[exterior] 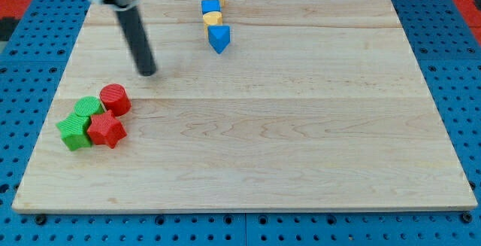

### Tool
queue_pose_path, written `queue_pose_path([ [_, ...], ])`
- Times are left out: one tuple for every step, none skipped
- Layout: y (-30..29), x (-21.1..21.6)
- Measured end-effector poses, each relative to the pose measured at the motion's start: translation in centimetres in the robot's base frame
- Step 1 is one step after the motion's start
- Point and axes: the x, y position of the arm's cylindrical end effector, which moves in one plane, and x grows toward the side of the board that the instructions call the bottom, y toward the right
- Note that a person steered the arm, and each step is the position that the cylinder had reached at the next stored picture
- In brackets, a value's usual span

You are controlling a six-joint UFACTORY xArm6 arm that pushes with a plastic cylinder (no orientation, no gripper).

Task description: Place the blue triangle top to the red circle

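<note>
Wooden board [301, 126] on blue pegboard. No gripper, just dark rod; my tip [147, 72] rests on bare wood, holding nothing, just above red circle block [115, 98]. Blue triangle block [219, 38] near view's top, well apart to tip's right, w/ yellow block [213, 18] touching above it. Red star block [106, 129] below circle.

Bare counter [285, 141] lies between my tip [148, 72] and the blue triangle [219, 38] to its right. Just below-left, the red circle [115, 98] blocks passage.
</note>
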Motion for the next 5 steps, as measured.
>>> queue_pose_path([
  [9.5,0.4],
  [19.3,1.4],
  [25.7,-0.8],
  [25.1,-5.8],
  [19.7,-8.7],
])
